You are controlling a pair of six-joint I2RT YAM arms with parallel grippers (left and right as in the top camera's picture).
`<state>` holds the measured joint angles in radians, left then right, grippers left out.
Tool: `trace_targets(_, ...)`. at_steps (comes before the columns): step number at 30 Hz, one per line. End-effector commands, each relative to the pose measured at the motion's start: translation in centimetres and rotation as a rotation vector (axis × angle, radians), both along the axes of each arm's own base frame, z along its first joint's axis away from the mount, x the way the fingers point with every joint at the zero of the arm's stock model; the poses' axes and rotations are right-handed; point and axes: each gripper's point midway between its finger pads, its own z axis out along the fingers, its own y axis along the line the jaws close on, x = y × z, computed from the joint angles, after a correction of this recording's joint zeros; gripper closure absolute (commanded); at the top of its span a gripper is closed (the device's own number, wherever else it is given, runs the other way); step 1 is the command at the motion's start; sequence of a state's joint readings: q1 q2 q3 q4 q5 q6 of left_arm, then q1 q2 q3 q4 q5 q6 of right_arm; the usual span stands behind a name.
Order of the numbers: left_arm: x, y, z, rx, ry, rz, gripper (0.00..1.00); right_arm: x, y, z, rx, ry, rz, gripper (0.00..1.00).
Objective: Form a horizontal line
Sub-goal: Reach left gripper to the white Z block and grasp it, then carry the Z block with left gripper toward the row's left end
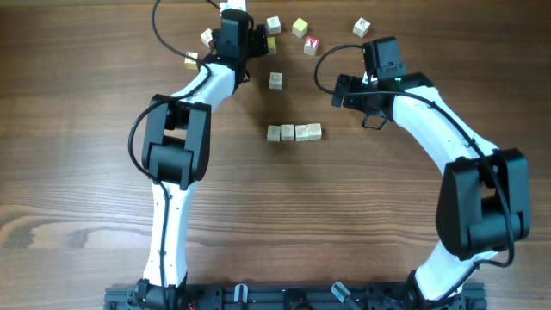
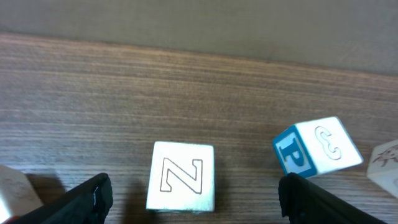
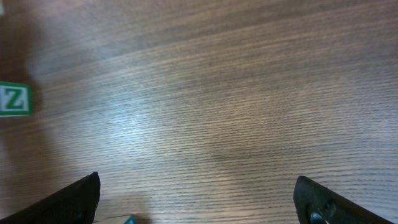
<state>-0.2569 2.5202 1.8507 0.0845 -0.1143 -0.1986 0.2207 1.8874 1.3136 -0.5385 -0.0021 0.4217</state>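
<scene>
The horizontal line [image 1: 294, 132] is a straight row of several pale cubes touching side to side at the table's middle. My left gripper [image 1: 261, 39] is at the far side among the loose cubes. In the left wrist view it [image 2: 196, 186] stands open around a white cube with an outlined Z [image 2: 182, 176], with a gap on each side of the cube. A blue-faced P cube [image 2: 314, 146] lies tilted just past the right finger. My right gripper [image 1: 338, 93] hovers open to the right of the row, and over bare wood [image 3: 198, 186] in its own view.
A single pale cube [image 1: 275, 80] lies between the far cluster and the row. Loose cubes sit along the far edge: a yellow one [image 1: 300, 27], a red one [image 1: 312, 45], pale ones [image 1: 362, 28] [image 1: 207, 37]. A green Z cube [image 3: 13, 99] shows at the right wrist view's left edge.
</scene>
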Motion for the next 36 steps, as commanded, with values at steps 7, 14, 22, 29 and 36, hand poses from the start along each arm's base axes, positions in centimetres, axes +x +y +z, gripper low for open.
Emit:
trace_targets(7,0.2,-0.3,-1.2,-0.019,0.007,0.002,0.44,-0.1,-0.1,-1.8,-0.002,0.041,-0.026,0.00)
trace_targets(14,0.0,1.3,1.3,0.031,0.006,0.072,0.68,-0.3,-0.1,-1.9,-0.004,0.047,-0.026,0.00)
trace_targets(22,-1.2,1.6,6.8,0.033,0.010,0.073,0.67,-0.2,-0.1,-1.9,-0.003,0.044,-0.026,0.00)
trace_targets(29,-5.2,2.7,14.0,0.050,0.069,0.072,0.69,-0.2,0.0,-1.9,0.005,0.046,-0.035,0.00)
trace_targets(36,-11.3,3.2,16.8,0.054,0.223,0.086,0.71,-0.3,0.4,-1.9,0.034,0.054,-0.036,0.00)
